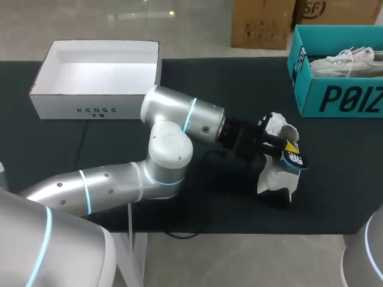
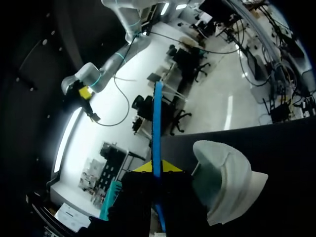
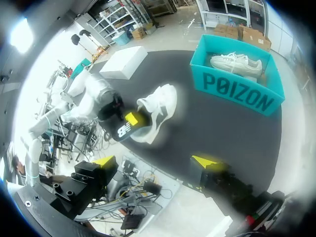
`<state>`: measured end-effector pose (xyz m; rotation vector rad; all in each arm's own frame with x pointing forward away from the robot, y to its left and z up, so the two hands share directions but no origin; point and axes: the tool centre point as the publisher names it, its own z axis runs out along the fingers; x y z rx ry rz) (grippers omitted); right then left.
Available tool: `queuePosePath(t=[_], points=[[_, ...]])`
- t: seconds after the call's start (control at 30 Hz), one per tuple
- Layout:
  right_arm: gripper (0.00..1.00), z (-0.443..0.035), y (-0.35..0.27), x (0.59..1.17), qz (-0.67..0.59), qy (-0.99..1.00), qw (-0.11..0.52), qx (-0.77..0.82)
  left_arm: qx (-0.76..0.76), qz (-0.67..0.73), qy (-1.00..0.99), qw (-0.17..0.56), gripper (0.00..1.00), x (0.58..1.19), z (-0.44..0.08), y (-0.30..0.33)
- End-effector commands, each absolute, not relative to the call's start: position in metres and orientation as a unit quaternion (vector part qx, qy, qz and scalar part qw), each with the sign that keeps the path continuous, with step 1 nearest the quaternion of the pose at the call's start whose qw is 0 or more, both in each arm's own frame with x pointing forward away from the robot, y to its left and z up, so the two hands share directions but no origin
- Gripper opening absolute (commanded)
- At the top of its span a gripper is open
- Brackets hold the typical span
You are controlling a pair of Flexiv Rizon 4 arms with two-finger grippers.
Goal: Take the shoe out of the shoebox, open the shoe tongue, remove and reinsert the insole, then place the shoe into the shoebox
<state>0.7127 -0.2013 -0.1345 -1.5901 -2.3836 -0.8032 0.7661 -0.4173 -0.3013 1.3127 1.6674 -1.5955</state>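
A white shoe (image 1: pixel 274 174) stands on the black table (image 1: pixel 335 179) right of the middle, its opening turned toward my left arm. My left gripper (image 1: pixel 289 147) is just above it, shut on a dark insole (image 1: pixel 295 159) with a blue edge, held out of the shoe. In the left wrist view the insole (image 2: pixel 157 123) runs edge-on between the yellow tips of the left gripper (image 2: pixel 157 168), with the shoe (image 2: pixel 224 182) beside them. My right gripper (image 3: pixel 155 160) hangs open high above the table, empty, looking down on the shoe (image 3: pixel 159 109) and insole (image 3: pixel 122 131). The teal shoebox (image 1: pixel 341 98) stands at the back right.
A second white shoe (image 1: pixel 347 63) lies inside the teal shoebox (image 3: pixel 237 91). A white open box (image 1: pixel 96 110) stands at the back left, also in the right wrist view (image 3: pixel 123 61). A black cable (image 1: pixel 179 234) hangs over the table's front edge.
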Motion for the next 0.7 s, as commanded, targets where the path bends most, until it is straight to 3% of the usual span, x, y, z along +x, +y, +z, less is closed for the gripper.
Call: queuePosePath(t=[0.03, 0.7], points=[[1.0, -0.135, -0.202, 0.714, -0.268, -0.799, 0.084, -0.533, 0.477, -0.584, 0.61, 0.244, 0.0, 0.76, -0.297, -0.412], [1.0, -0.135, -0.202, 0.714, -0.268, -0.799, 0.084, -0.533, 0.453, -0.618, 0.583, 0.27, 0.0, 0.726, -0.25, -0.405]])
